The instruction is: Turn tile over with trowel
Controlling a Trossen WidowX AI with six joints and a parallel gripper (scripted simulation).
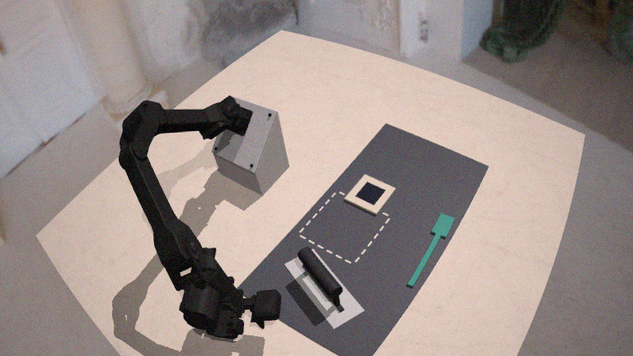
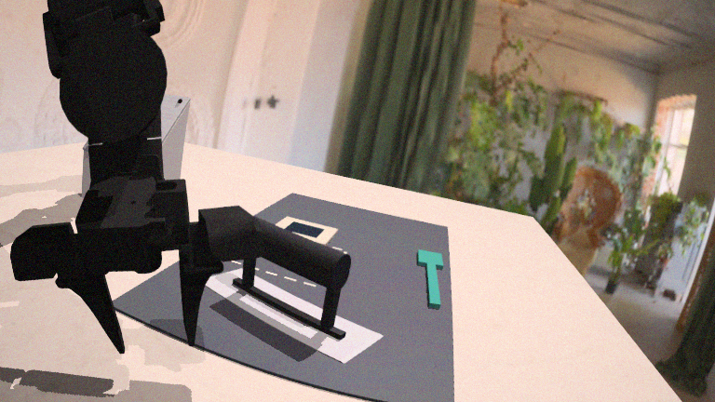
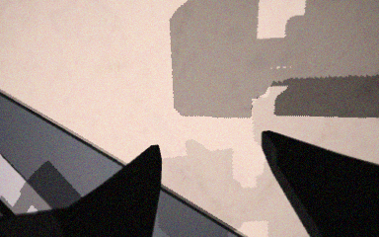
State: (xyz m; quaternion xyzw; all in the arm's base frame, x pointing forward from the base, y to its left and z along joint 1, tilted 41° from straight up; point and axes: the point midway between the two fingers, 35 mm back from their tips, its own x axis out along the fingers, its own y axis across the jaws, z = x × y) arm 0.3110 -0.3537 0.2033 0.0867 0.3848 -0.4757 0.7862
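The tile [image 1: 371, 192] [image 2: 305, 229] lies flat, its dark square up, over the far edge of the dashed outline [image 1: 301, 231] and mostly outside it. The trowel [image 1: 319, 270] [image 2: 316, 252], a pale flat blade with a raised black handle, rests on the mat [image 1: 419, 161] [image 2: 400, 281] [image 3: 74, 153], nearer the front than the outline. Its pale blade [image 3: 7, 180] shows at the left of the wrist view. My gripper [image 1: 245, 329] [image 2: 156, 347] [image 3: 210, 145] is open and empty, fingers down, above the mat's near edge and the table beside the trowel.
A teal flat tool [image 1: 423, 259] [image 2: 432, 276] with a square head and long thin handle lies near the mat's right edge. The grey wedge-shaped base block [image 1: 275, 156] of the arm stands on the table [image 1: 522, 184] left of the mat.
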